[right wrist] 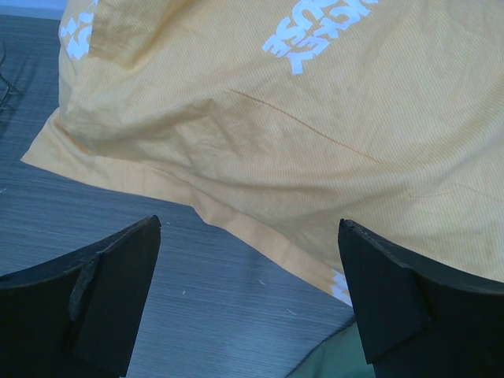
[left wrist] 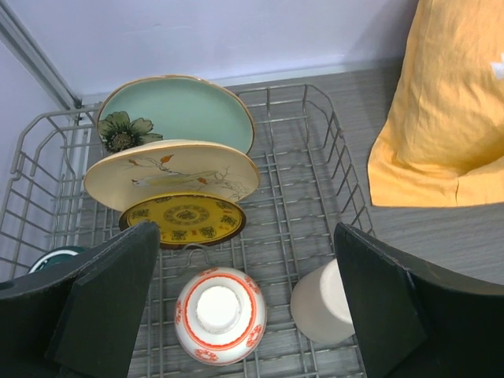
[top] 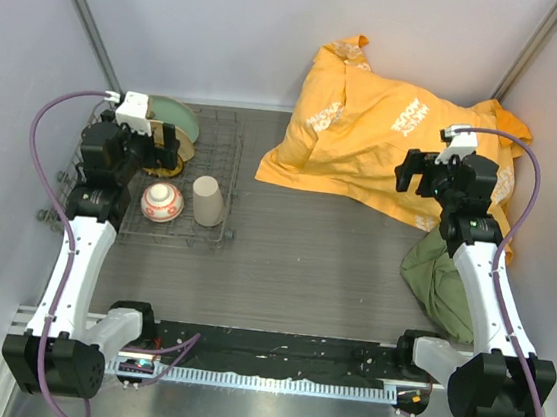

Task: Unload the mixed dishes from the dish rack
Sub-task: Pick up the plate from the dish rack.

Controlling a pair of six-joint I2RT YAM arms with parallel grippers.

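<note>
Nothing is unloaded yet, as far as I can see. The rectangular grey wire dish rack (left wrist: 343, 162) sits at the far left of the dark wood-grain tabletop (top: 303, 262) and holds every dish.

Three plates stand on edge at its back. The pale green plate with the flower mark (left wrist: 189, 110) is rearmost, a cream plate painted with a twig (left wrist: 169, 177) is in front of it, and the small yellow-and-dark patterned plate (left wrist: 185, 220) is nearest me. In front of them the small white-and-red bowl (left wrist: 220, 315) and the beige handleless cup (left wrist: 323, 303) sit upside down, side by side. A sliver of dark green mug (left wrist: 53, 256) shows at the left, mostly hidden behind my own finger.

My left jaws hang spread wide above the rack and grip nothing, with the bowl roughly between them. My right jaws are also wide apart and empty — well away from the rack, over the crumpled orange cloth (right wrist: 315, 118) and bare tabletop.

I judge the whole job is still ahead, and the bowl looks the nearest first pick.
</note>
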